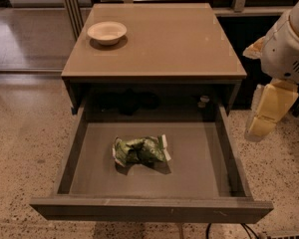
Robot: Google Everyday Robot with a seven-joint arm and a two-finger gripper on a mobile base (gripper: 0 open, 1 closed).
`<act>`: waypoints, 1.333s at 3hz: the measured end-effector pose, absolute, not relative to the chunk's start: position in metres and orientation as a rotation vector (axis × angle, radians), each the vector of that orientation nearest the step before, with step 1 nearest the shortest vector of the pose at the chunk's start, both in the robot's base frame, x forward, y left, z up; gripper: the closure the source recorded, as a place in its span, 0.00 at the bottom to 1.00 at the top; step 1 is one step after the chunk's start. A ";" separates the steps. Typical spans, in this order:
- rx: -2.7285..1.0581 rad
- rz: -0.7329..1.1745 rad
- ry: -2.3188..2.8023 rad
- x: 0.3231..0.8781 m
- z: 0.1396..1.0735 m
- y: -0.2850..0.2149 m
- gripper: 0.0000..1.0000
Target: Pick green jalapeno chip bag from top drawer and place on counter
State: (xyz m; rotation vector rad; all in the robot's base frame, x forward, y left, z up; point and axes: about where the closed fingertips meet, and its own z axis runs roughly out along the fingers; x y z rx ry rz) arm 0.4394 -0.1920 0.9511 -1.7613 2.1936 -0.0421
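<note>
The counter (164, 49) is a flat, glossy tan-brown top with a thin darker edge, and it sits above the top drawer (149, 209). A white round bowl (106, 32) stands upright near the rear left corner of the counter and casts a short shadow on the surface. The top drawer is pulled fully out toward the camera; its plain front panel is nearest the viewer, and its smooth grey bottom is exposed. The green jalapeno chip bag (141, 151) lies crumpled on the drawer bottom, slightly left of centre, apart from all four drawer walls. In the dark recess behind the drawer, a black shape (129, 101) and a small pale round item (203, 101) are visible; neither can be identified. The tool (263, 123) hangs at the right of the scene, outside the drawer and beside its right wall, below the white arm housing (289, 44). The tool is spread; it touches nothing visible. The room floor (25, 133) is speckled beige stone. Dark cables (229, 230) lie on it at the lower right.
</note>
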 end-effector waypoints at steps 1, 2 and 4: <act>-1.798 0.032 2.184 0.438 0.918 -0.170 0.00; -1.812 0.142 2.196 0.440 0.853 -0.142 0.00; -1.798 0.133 2.175 0.452 0.845 -0.134 0.00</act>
